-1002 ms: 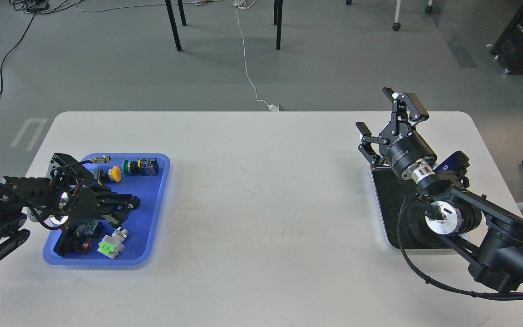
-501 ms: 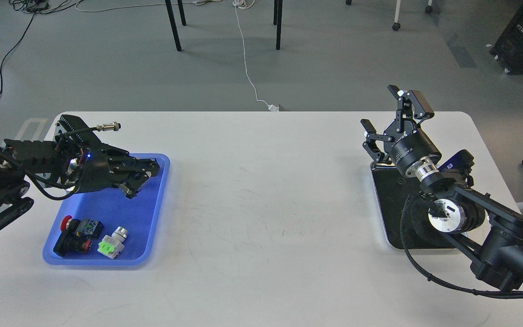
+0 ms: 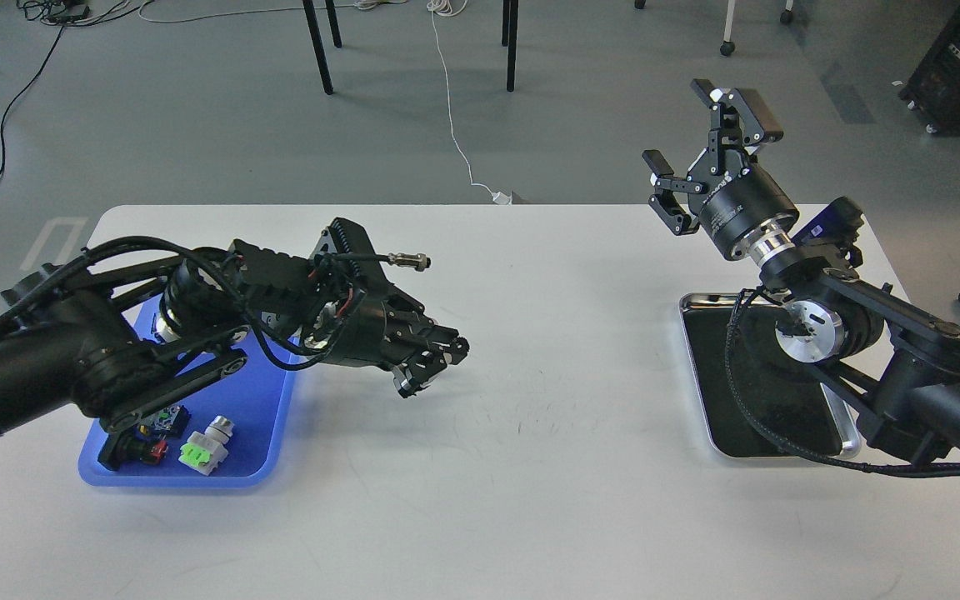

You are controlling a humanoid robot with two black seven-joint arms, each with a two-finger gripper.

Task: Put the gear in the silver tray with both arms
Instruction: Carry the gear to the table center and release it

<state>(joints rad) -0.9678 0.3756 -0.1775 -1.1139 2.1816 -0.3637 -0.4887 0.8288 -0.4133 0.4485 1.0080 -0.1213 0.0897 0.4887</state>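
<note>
Left hand (image 3: 434, 360), grip unclear, has left the blue tray (image 3: 267, 417); right hand (image 3: 701, 150) stays open.

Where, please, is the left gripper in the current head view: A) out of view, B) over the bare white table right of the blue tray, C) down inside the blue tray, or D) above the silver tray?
B: the left gripper sits over the bare table, past the right edge of the blue tray, far from the silver tray.

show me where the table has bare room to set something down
Bare: the wide white stretch between the blue tray and the silver tray, plus the front edge. Crowded: the blue tray's parts, and the silver tray's right side under the right arm.
</note>
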